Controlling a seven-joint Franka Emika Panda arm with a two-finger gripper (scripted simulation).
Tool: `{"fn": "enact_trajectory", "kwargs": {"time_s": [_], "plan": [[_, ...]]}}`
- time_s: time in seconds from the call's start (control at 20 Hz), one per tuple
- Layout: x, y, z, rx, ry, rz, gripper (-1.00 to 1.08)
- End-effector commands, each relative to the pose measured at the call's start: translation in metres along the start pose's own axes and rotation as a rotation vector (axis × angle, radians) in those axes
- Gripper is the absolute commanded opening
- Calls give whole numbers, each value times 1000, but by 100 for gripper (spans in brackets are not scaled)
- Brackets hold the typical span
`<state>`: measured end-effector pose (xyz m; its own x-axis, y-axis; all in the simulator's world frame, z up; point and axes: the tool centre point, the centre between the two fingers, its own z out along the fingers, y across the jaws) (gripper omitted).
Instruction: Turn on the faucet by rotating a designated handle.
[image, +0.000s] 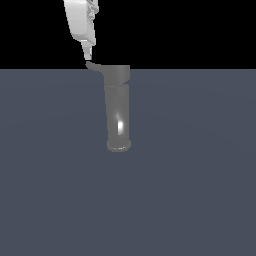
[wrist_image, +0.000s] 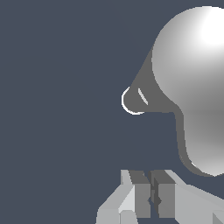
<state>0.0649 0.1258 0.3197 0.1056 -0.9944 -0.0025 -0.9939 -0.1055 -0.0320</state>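
i hold the gripper (image: 88, 56), its fingers nearly closed on nothing, at the tip of the handle (image: 95, 66) on the faucet (image: 118, 107), judging a sideways push comes next.

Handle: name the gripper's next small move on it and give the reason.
Probably push sideways against the handle to start it rotating. In the exterior view the gripper hangs just above the lever's tip, which juts from the faucet cap toward that view's left. In the wrist view the fingers look nearly closed with nothing between them.
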Motion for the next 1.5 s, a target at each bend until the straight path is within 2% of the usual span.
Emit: {"fn": "enact_trajectory", "kwargs": {"time_s": [0.0, 0.85, 0.9, 0.95, 1.45], "plan": [[0, 6, 2, -3, 0, 2, -100], [0, 58, 18, -30, 3, 23, -100], [0, 58, 18, -30, 3, 23, -100], [-2, 47, 5, 4, 1, 19, -100], [12, 76, 10, -11, 2, 21, -100]]}}
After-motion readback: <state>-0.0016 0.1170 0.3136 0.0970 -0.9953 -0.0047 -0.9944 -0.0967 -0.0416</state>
